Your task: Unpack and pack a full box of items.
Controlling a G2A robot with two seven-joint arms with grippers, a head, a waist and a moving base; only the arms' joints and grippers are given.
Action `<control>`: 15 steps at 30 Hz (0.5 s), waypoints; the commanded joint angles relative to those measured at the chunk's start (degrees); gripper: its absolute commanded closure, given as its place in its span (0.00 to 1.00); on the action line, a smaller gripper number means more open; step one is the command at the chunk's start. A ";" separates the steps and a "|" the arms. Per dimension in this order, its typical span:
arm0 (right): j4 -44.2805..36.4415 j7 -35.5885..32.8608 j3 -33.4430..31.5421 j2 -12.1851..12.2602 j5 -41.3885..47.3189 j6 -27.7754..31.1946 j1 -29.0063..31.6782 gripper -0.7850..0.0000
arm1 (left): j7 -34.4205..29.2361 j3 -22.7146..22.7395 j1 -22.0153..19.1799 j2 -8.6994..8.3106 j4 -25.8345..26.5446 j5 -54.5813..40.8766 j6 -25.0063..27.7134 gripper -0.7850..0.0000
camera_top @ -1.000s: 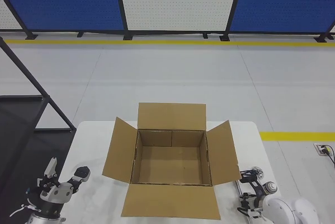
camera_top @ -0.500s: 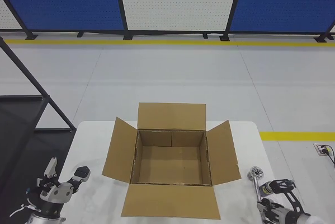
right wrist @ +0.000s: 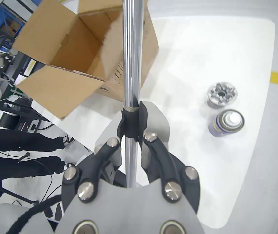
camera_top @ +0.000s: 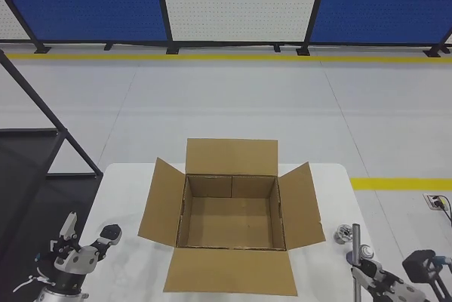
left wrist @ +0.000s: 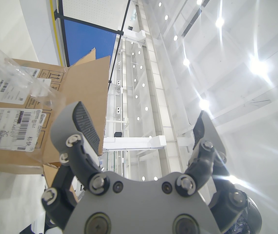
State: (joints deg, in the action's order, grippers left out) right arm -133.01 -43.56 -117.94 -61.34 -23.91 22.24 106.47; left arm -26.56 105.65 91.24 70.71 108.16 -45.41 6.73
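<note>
Right of the box [camera_top: 229, 273], clamping a rod [right wrist: 132, 49] between right fingers [right wrist: 153, 122], probably for packing; holding left fingers [left wrist: 85, 122] spread wide, empty.

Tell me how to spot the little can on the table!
Find the big open cardboard box on the white table. On the robot's right of it stand two small round things. The can has a purple side; its neighbour is all silver metal.

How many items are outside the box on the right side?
3: chrome rod in the right gripper; round metal part and can standing on the table. Others may be hidden.
</note>
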 commanded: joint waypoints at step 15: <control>-1.63 -2.36 -0.25 0.42 0.10 -0.58 -1.98 1.00 | 0.00 0.00 0.00 0.00 0.00 0.00 0.00 0.00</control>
State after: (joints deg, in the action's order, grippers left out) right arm -134.65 -45.91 -118.19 -60.92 -23.81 21.67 104.50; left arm -26.56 105.65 91.24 70.71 108.16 -45.41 6.73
